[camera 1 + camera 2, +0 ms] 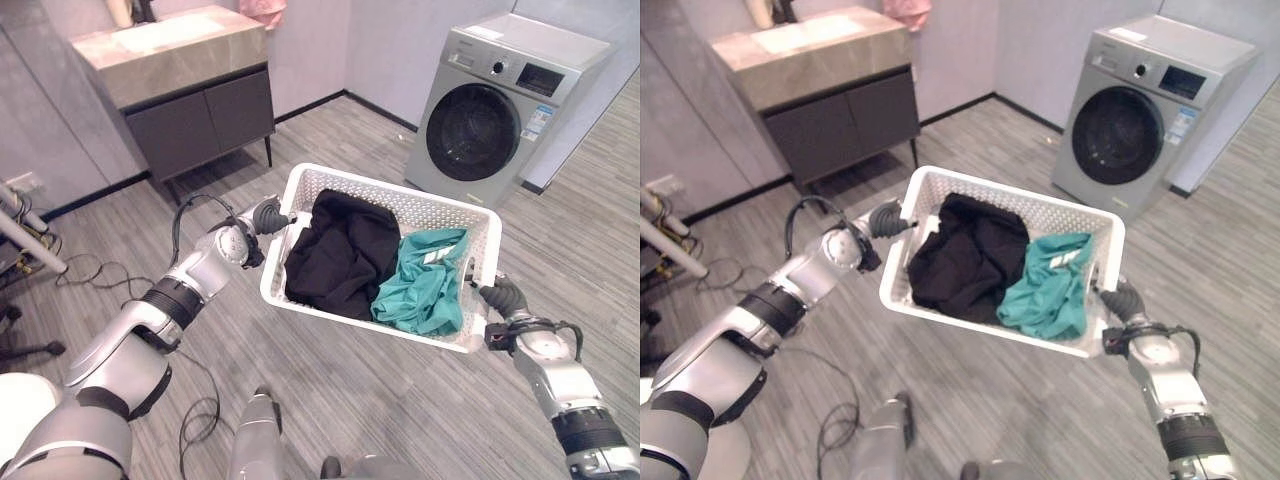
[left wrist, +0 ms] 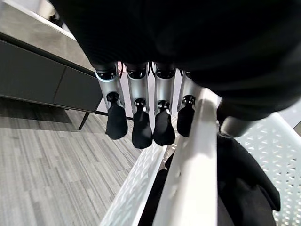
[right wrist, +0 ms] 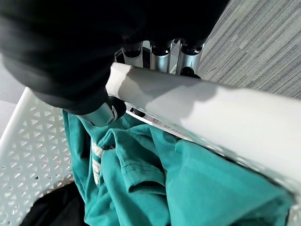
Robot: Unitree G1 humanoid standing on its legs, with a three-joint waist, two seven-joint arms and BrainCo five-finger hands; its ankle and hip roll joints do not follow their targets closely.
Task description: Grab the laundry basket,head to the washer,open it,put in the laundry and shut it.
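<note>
I have the white perforated plastic laundry basket [image 1: 455, 222] lifted off the floor, well short of the grey front-loading washing machine [image 1: 505, 100]. My left hand [image 1: 268, 217] and right hand [image 1: 504, 296] each curl round an end rim. A black garment [image 1: 343, 250] and teal garment [image 1: 425, 283] lie inside.

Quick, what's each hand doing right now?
Left hand: shut on the laundry basket rim, thumb inside.
Right hand: shut on the basket's opposite rim.
</note>
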